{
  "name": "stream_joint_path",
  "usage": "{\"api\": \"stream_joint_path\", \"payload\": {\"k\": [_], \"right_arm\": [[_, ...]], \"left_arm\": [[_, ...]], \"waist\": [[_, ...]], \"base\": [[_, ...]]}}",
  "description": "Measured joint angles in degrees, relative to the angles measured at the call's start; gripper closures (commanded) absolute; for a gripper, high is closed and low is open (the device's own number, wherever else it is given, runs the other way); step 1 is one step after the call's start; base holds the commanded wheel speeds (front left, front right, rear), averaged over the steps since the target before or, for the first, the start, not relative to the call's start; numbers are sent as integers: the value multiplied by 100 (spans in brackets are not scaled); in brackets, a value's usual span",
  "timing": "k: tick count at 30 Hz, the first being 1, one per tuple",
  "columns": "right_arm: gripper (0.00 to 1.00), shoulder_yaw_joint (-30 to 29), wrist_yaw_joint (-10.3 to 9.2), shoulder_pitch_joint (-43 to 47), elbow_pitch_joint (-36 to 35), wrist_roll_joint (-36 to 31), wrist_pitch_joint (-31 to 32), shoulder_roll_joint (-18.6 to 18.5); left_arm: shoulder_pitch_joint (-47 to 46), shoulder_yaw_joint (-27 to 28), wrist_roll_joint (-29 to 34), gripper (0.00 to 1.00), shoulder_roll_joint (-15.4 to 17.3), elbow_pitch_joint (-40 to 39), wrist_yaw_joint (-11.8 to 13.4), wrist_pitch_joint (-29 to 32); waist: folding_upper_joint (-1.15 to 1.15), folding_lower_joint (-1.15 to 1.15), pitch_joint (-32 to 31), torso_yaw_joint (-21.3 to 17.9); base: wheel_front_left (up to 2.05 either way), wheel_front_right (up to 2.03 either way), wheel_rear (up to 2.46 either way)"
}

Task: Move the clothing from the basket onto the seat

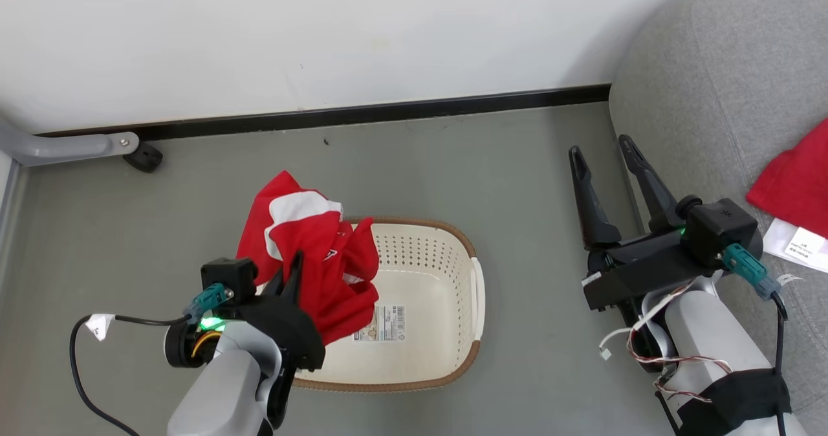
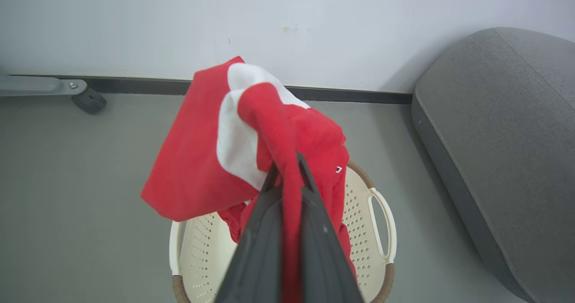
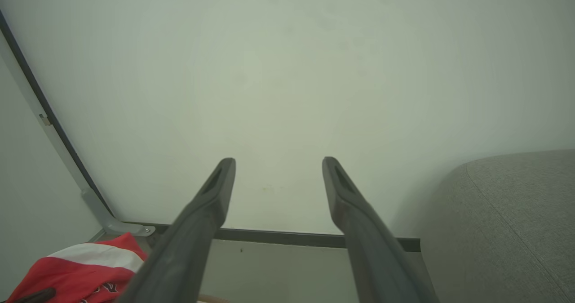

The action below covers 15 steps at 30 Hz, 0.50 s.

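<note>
Running across the back, a white wall [image 1: 323,35] meets the grey floor [image 1: 453,164] at a dark skirting strip. The grey sofa [image 1: 711,67] takes the right side, its rounded end near the wall. On the floor to its left, well apart, sits the cream basket [image 1: 446,248] w/ a brown rim & holes in its walls. One red garment [image 1: 310,242] w/ white panels hangs bunched over the basket's left half, raised above the rim; can't tell if its lowest fold touches the basket. A second red garment [image 1: 795,177] lies on the sofa at the right edge of the head view, a white paper tag [image 1: 799,245] just below it. The left claw [image 1: 294,268] is clamped tight on the hanging garment, cloth pinched btwn both fingers. The right claw [image 1: 600,146] hovers btwn basket & sofa, fingers spread wide, holding nothing. A grey metal leg [image 1: 71,145] w/ a black foot sits by the wall, far left. A label sticker [image 1: 381,323] lies on the basket's bottom.
</note>
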Motion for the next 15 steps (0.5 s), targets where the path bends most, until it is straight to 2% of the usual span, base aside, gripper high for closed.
{"api": "stream_joint_path", "payload": {"k": [5,15], "right_arm": [[0,-42,27,3,7,1,0,1],[0,-91,27,214,4,2,0,4]], "left_arm": [[60,74,1,100,4,-235,11,-1],[329,356,29,100,175,-791,236,-2]], "waist": [[0,0,-73,31],[1,0,-256,153]], "base": [[0,0,0],[0,0,0]]}}
